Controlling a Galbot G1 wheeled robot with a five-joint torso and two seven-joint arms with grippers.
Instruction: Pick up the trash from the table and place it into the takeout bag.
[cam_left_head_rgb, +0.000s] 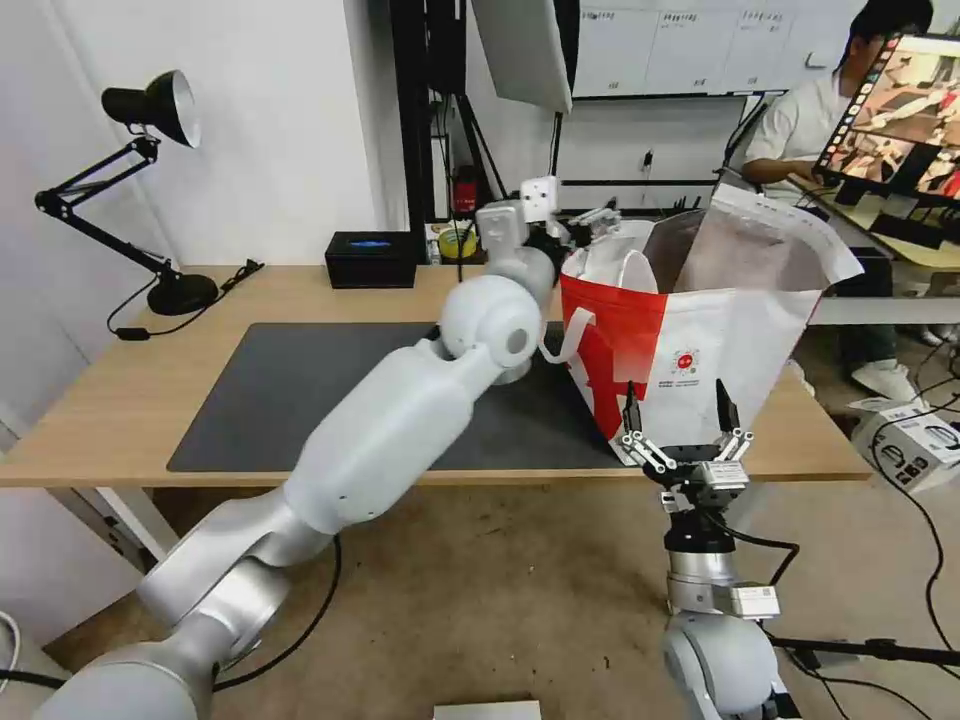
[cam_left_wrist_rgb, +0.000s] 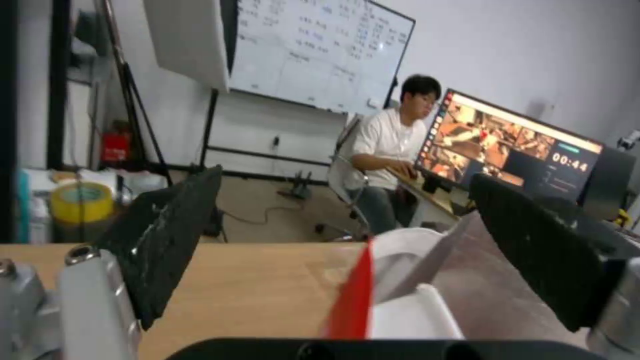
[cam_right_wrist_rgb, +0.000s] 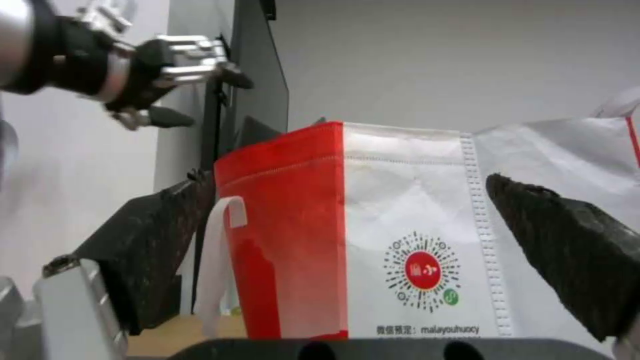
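The takeout bag (cam_left_head_rgb: 700, 340) stands open on the right end of the table (cam_left_head_rgb: 130, 400), partly on the dark grey mat (cam_left_head_rgb: 290, 390). My left arm reaches across the mat, and my left gripper (cam_left_head_rgb: 592, 222) hovers open at the bag's back-left rim. The left wrist view shows the left gripper (cam_left_wrist_rgb: 345, 177) with nothing between its fingers, above the bag's red edge (cam_left_wrist_rgb: 350, 300). My right gripper (cam_left_head_rgb: 676, 400) is open at the table's front edge, facing the bag's logo side (cam_right_wrist_rgb: 400, 240) without touching it. The trash is out of view.
A black desk lamp (cam_left_head_rgb: 150, 190) stands at the table's back left, and a small black box (cam_left_head_rgb: 370, 260) sits at the back edge. Beside it is a yellow tape roll (cam_left_head_rgb: 458, 243). A person sits at a monitor (cam_left_head_rgb: 900, 120) behind the bag. Cables and boxes lie on the floor to the right.
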